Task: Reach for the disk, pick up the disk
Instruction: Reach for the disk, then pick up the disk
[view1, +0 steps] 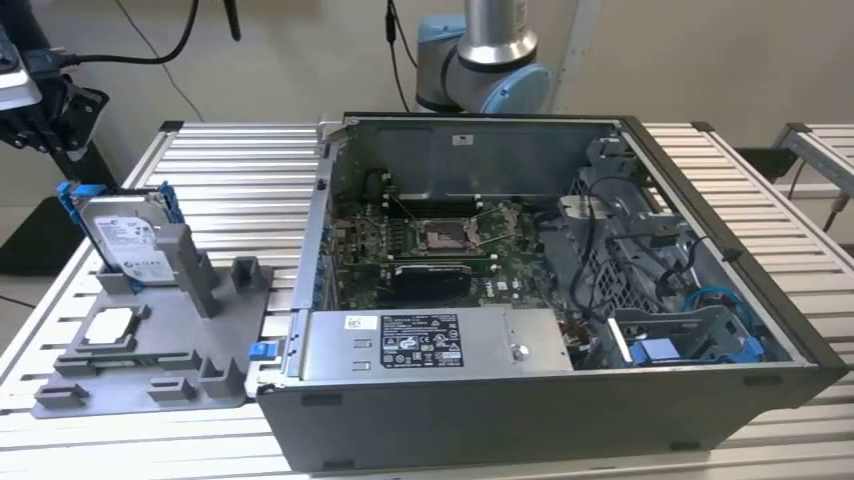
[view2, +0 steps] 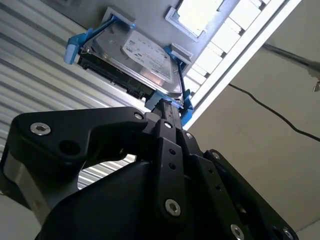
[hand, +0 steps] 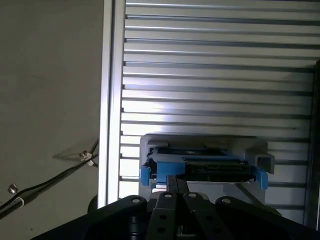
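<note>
We see the disk (view1: 127, 236) standing on edge in a slot at the far end of a grey holder (view1: 154, 375), which sits on the slatted metal bench (view1: 240, 170) at the exterior view's left. Its white label faces the exterior camera, and its blue bracket (view1: 67, 200) wraps round its edges. A small square silver chip (view1: 110, 328) lies flat in a recess in the same holder, nearer the camera. The holder's other slots and posts carry nothing.

The case stands just beside the holder, its side panel off. Inside it we make out a green motherboard (view1: 427, 240), a long grey box with a black-white label (view1: 427, 342) along the near wall, loose cables (view1: 641, 250), and a blue plastic piece (view1: 661, 352) in the bay at the exterior view's right.

In the first wrist view the pincer (hand: 175, 180) is narrow, its fingertips drawn together with nothing between them. It points at the disk (hand: 210, 169) seen edge-on. In the second wrist view the pincer (view2: 166, 107) lines up with the bracket's corner below the disk (view2: 145, 60). We cannot tell whether it touches.
</note>
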